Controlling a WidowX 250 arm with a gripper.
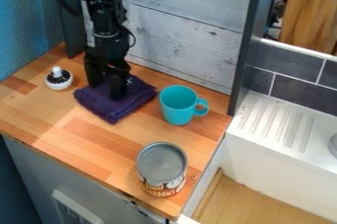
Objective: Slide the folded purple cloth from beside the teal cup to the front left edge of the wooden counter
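The black gripper (107, 91) hangs down at the upper left of the camera view, its fingertips at a folded purple cloth (117, 108). Its two fingers stand apart, open, one over the cloth's back left part and the other over its middle. The cloth lies flat on the wooden counter. Whether the fingertips press on it, I cannot tell. Right of the cloth stands a turquoise mug (178, 105), upright, handle to the right. A small white and black round object (58, 79) with a white knob sits left of the cloth.
An open-topped or grey-lidded can (162, 169) stands near the front right of the wooden counter (72, 141). A whitewashed plank wall rises behind. A dark upright post (247, 45) borders the counter's back right corner, with a white ridged drainboard (280, 122) beyond it.
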